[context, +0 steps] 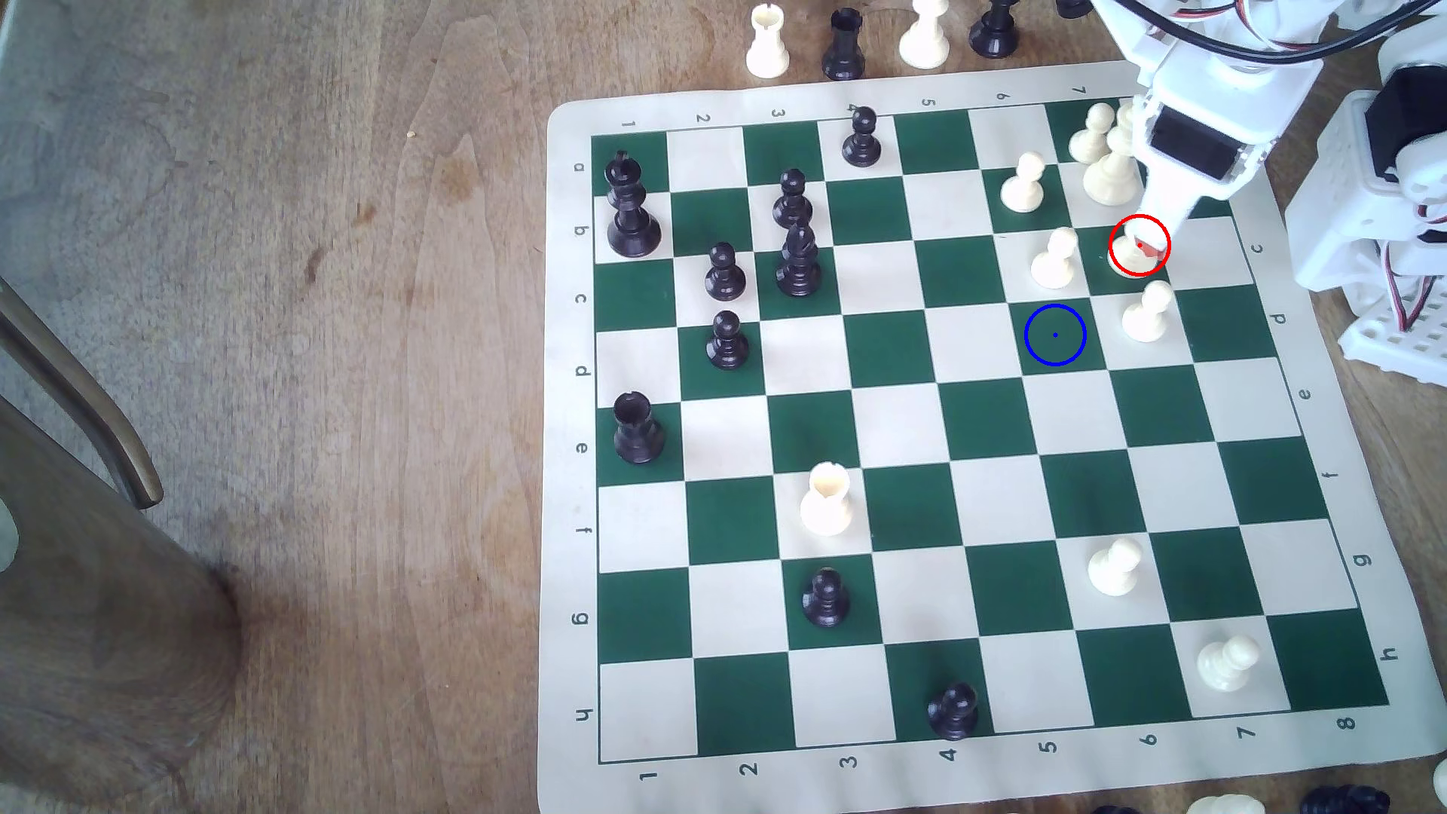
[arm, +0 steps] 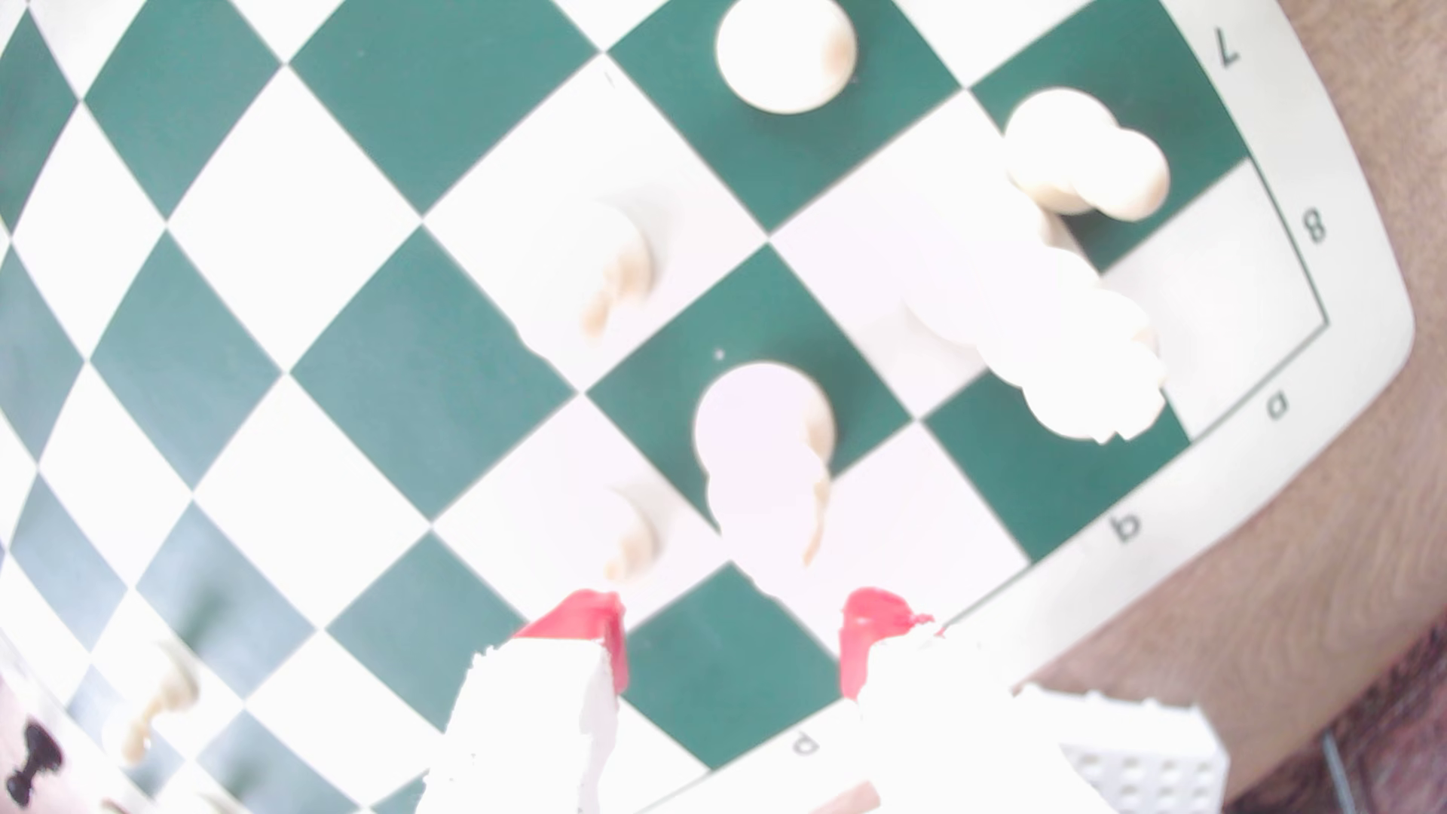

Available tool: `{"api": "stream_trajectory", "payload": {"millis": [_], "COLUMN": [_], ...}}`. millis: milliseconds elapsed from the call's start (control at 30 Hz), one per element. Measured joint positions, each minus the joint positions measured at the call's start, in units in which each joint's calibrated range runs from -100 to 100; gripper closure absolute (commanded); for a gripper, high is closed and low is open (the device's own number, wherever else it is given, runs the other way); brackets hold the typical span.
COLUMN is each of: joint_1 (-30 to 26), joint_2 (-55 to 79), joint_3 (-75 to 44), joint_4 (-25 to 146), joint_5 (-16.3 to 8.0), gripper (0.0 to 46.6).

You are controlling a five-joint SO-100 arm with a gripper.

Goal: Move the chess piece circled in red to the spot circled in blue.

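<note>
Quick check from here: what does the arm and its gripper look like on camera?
White plastic arm with a black motor block set in the wrist and black and red-white cables looping above. The gripper has two white fingers tipped with red pads.

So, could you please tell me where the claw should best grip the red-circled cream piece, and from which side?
Grip the cream-white plastic piece at its slim body just under the rounded head, coming from above. It stands upright with other white pieces close by, so a sideways approach would probably bump them. The open claw looks wide enough to straddle it.
</note>
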Motion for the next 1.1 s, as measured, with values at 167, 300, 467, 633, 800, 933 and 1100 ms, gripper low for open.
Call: {"api": "stream_trajectory", "payload": {"millis": [167,300,467,633,800,933,1100], "joint_1": [0.00,0.00,0.00,0.37,0.96,1.62,1.77], "joint_2": [0.00,0.84,2.26,2.26,2.51,2.68,2.68], "joint_3": [1.45,2.80,4.07,6.15,6.69,7.05,8.77], "joint_4": [-1.67,-3.98,-6.61,-8.45,-9.40,-9.96,-11.08], "joint_5": [0.05,0.24,0.49,0.78,0.93,1.42,1.42], "gripper": [31.3,31.3,31.4,31.4,31.8,33.4,34.2]}}
